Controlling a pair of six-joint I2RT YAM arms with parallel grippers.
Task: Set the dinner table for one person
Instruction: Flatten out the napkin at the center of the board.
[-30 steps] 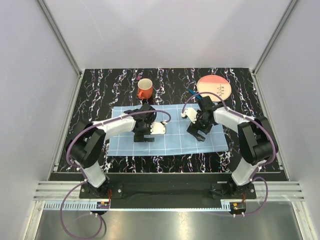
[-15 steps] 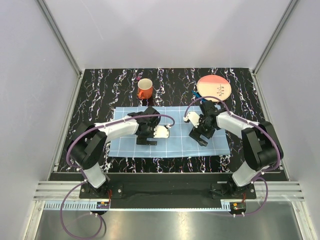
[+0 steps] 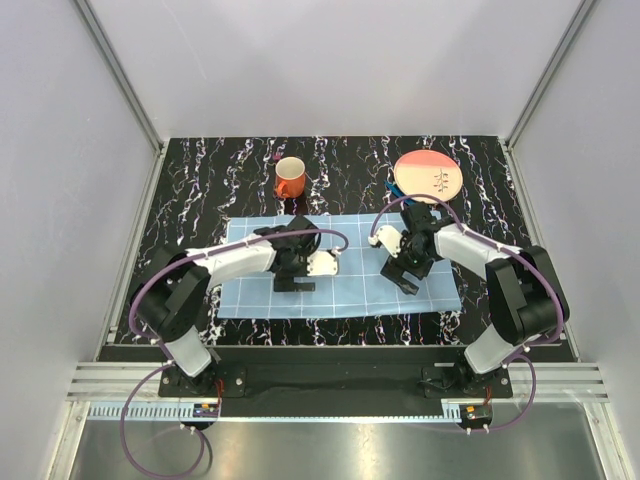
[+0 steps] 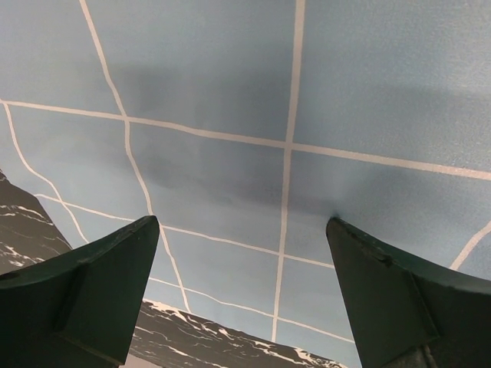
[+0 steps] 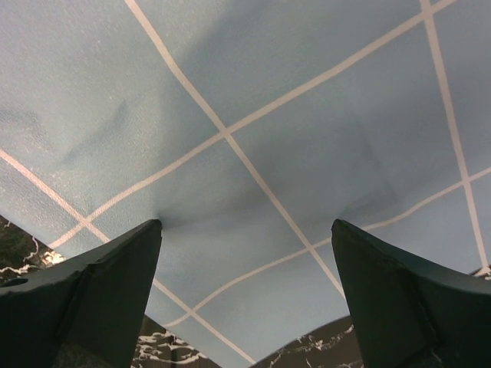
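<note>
One big dinner table point(image 3: 200, 185) fills most of what we see from above: a black top with white and purple streaks. A light-blue checked mat point(image 3: 355, 290) lies flat on the near middle of it, with black table showing on all four sides.

The left gripper point(image 3: 294, 284) points down at the left half of the mat. From its wrist camera we see its two dark fingers point(image 4: 92, 284) spread wide, with only blue cloth and white lines between them (a strip of black table peeks in along the bottom edge). The cloth makes a tiny dent right at the tip of the finger on the right side of that view.

The right gripper point(image 3: 405, 278) points down at the right half of the mat. Its fingers point(image 5: 399, 299) are spread wide too, and the cloth puckers into small folds at both tips, so we say they press on it.

Behind the mat, an orange mug point(image 3: 290, 178) stands upright at the back left. A round plate point(image 3: 428, 175), peach and cream, lies at the back right. Mug and plate sit well apart, and neither one touches the mat.
</note>
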